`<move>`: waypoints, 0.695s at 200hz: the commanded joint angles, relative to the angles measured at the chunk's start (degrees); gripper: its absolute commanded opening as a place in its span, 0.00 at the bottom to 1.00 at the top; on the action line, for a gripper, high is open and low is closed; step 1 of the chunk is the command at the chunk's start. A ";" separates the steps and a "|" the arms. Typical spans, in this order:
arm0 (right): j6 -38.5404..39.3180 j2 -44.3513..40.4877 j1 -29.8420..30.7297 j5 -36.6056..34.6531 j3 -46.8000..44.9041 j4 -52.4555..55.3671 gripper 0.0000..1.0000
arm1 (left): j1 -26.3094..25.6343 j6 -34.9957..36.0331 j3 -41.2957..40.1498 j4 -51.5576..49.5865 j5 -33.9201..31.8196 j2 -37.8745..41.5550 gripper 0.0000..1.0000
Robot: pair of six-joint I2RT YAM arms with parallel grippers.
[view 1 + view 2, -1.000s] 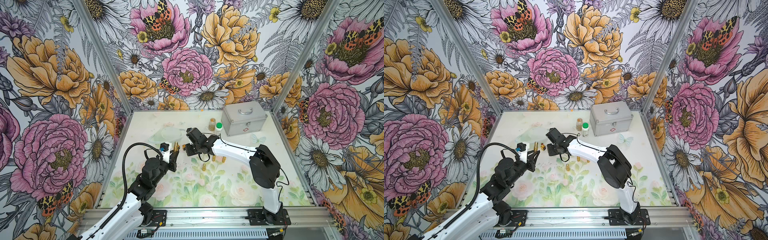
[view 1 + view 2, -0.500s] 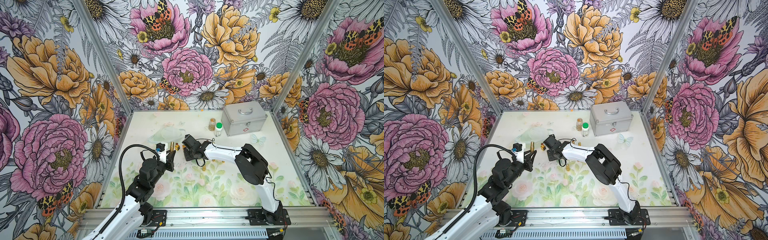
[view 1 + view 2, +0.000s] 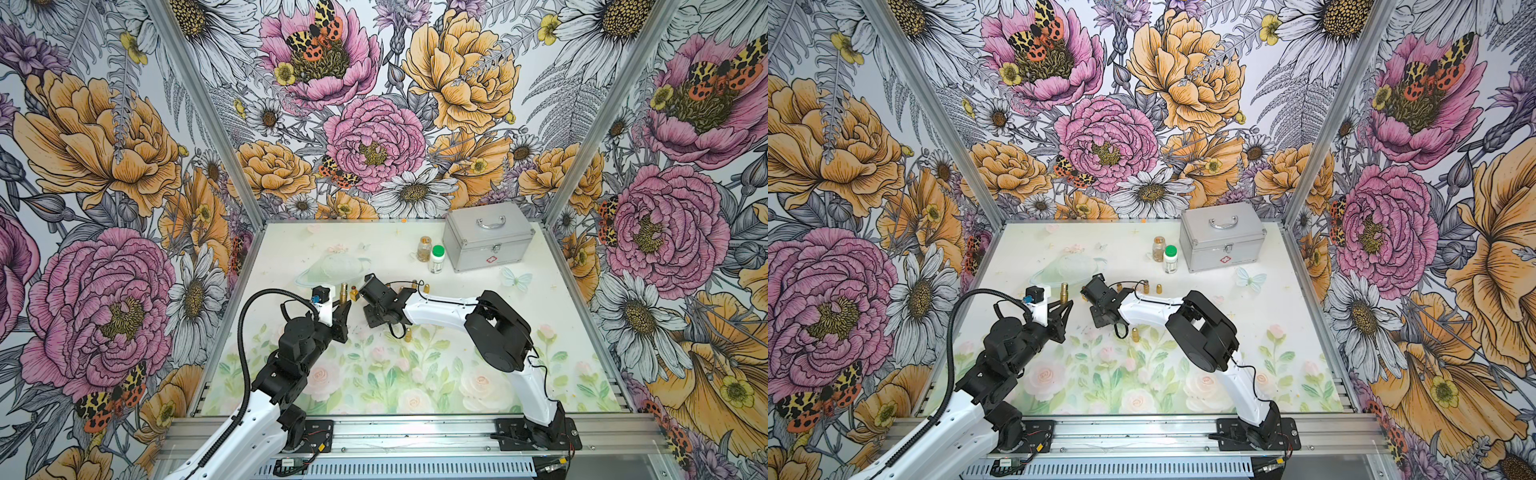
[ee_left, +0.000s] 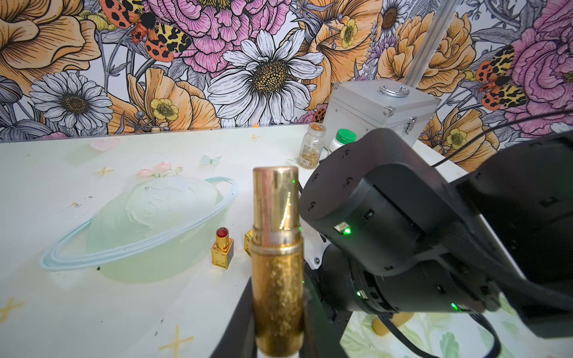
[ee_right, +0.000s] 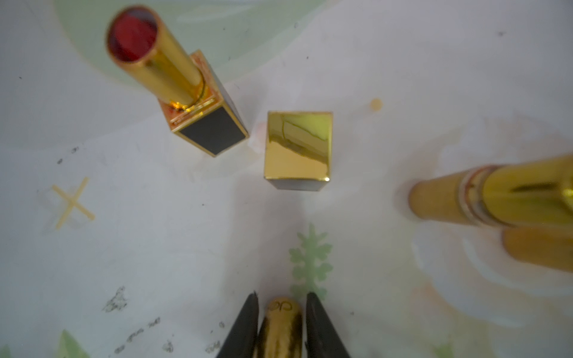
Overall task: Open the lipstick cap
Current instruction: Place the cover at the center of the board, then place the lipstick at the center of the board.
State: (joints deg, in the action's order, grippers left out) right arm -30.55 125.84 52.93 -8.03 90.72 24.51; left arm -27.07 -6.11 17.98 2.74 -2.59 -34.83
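Two tools share this job. In both top views the left tool (image 3: 343, 306) holds the lipstick (image 3: 343, 291) upright over the counter (image 3: 457, 374). It sits left of centre, about midway between the near and far edges. The right arm's wrist hangs just beside it, with its tip hidden.

Left wrist view: the left tool (image 4: 277, 297) is pinching the lipstick (image 4: 276, 248) by its glitter base. The smooth gold sleeve above stands bare, so the cap looks already off.

Right wrist view: the right tool (image 5: 281, 302) points down at the counter with the rounded gold cap (image 5: 280, 328) between its fingers. Whether they grip it or stand a hair off, I cannot tell. A square cap (image 5: 297, 145) and an open red lipstick (image 5: 173, 83) stand near.

To finish well, seat the cap flat on bare counter and spread the fingers evenly. Then rise straight up so nothing tips.
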 commanded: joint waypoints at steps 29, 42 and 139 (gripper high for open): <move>1.56 -1.97 0.25 -2.34 2.85 1.12 0.33 | 0.55 -0.70 -0.53 0.33 0.48 0.31 0.00; 1.65 -4.38 0.00 -2.38 2.63 2.14 0.35 | 0.53 -0.58 -0.39 0.34 0.65 0.37 0.00; 3.10 -24.70 -4.40 22.77 -1.47 8.16 0.47 | 0.49 1.86 2.39 2.55 7.60 -4.65 0.00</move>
State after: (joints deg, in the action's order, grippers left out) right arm -27.75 104.14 49.32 2.85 90.41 30.30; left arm -26.98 -5.80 18.04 2.90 0.54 -38.00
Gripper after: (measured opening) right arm 0.456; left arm 0.207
